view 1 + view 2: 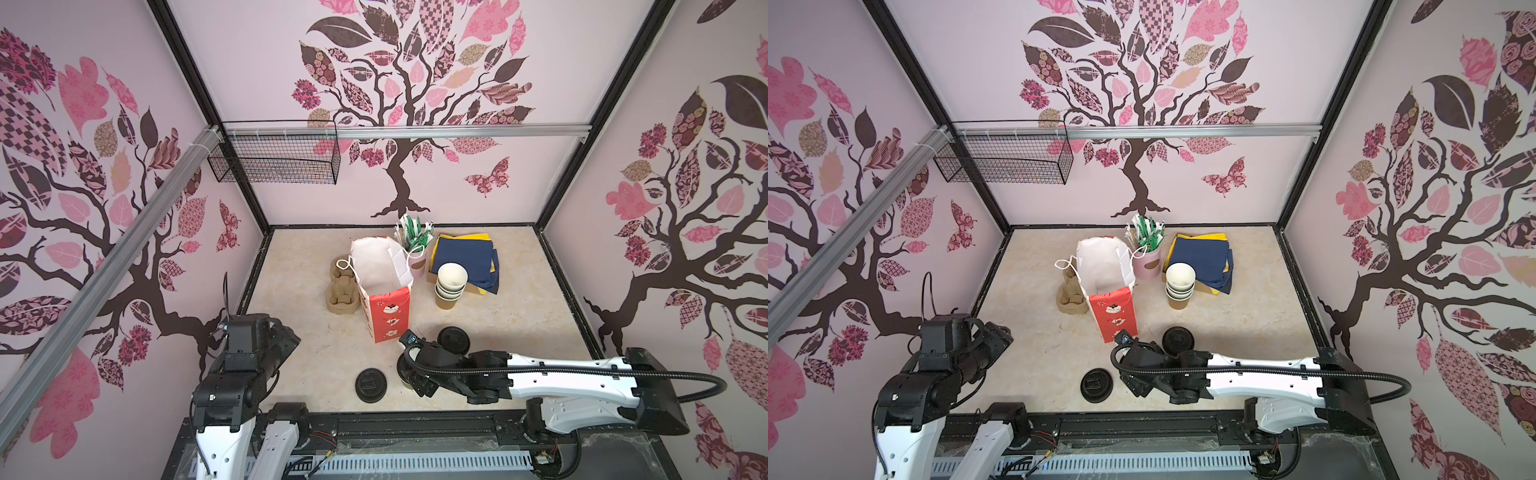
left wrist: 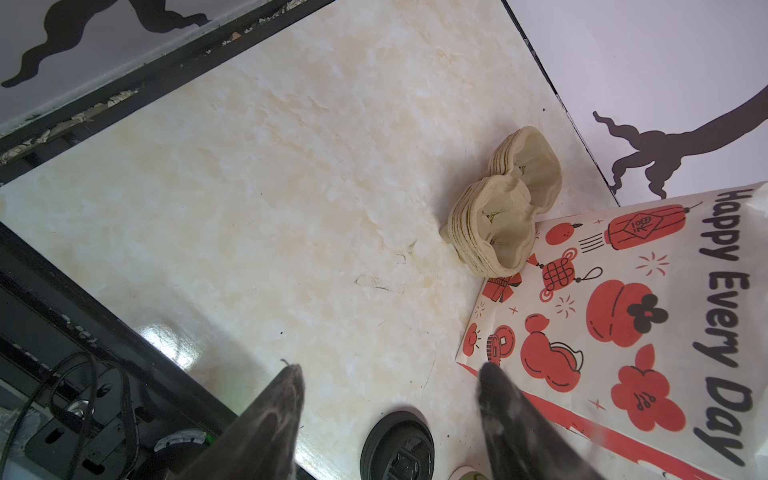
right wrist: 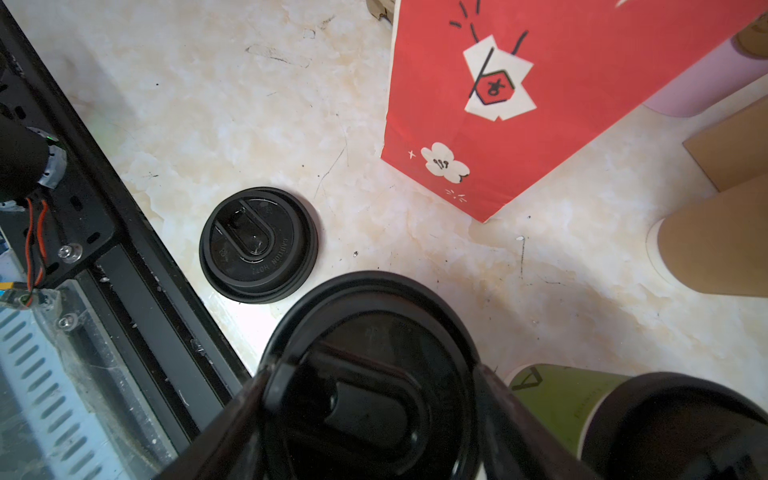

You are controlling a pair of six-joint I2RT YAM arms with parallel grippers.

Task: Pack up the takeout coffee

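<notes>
1. My right pincer (image 3: 374, 370) is clamping a black lid (image 3: 365, 415) at the bag's (image 1: 384, 316) 6 o'clock; left pincer (image 2: 388, 374) is hanging open, empty.
2. I'm planning on pressing it straight down, level, clear of the lidded cup (image 1: 453, 340) at 2 o'clock.

We see red-and-white paper bag (image 1: 384, 291) upright, mouth open, mid-table. Stack of pulp cup carriers (image 1: 343, 293) just beside it, on left. Behind bag: pink pot of wrapped straws (image 1: 417, 249), navy and yellow napkins (image 1: 465, 255), stacked paper cups (image 1: 450, 286). Near front edge: loose black sip lid (image 1: 371, 385). Second black lid (image 1: 454, 340) just behind right gripper (image 1: 413, 376); we cannot make out its jaws. Left arm (image 1: 249, 353) folded, well apart from bag.
</notes>
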